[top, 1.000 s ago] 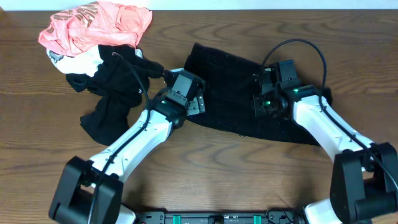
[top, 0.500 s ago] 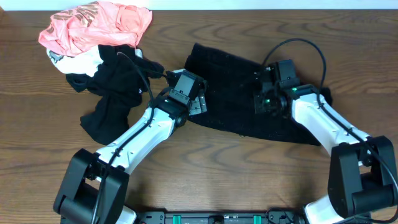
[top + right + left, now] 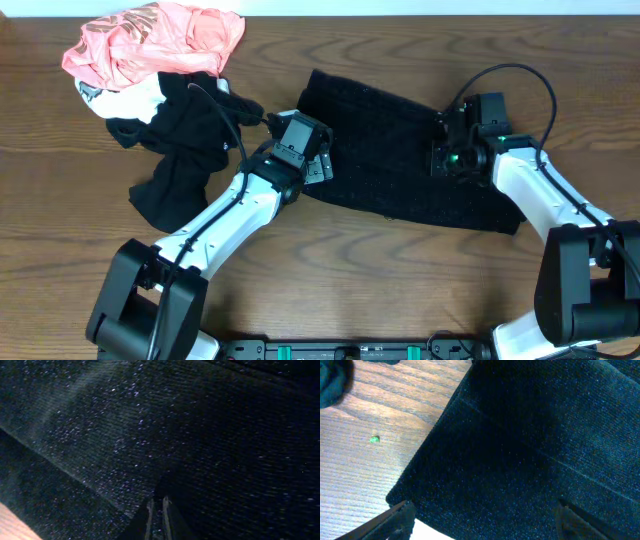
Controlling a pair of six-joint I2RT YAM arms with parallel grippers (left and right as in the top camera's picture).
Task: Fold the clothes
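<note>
Black garment [image 3: 390,150] spread flat on the desk [image 3: 400,290] under both grippers, our left gripper [image 3: 484,508] wide above its edge, our right gripper [image 3: 158,507] narrow, tips pressed into the cloth, pile of clothes [image 3: 150,60] beyond the left gripper.

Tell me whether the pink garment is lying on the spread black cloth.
No, the pink garment lies crumpled well apart from the spread black cloth.

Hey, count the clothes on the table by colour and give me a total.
Pink: 1, the bunched pink garment.
White: 1, the white garment under it.
Black: 2, the crumpled black garment and the flat black knit.
Total: 4.
</note>
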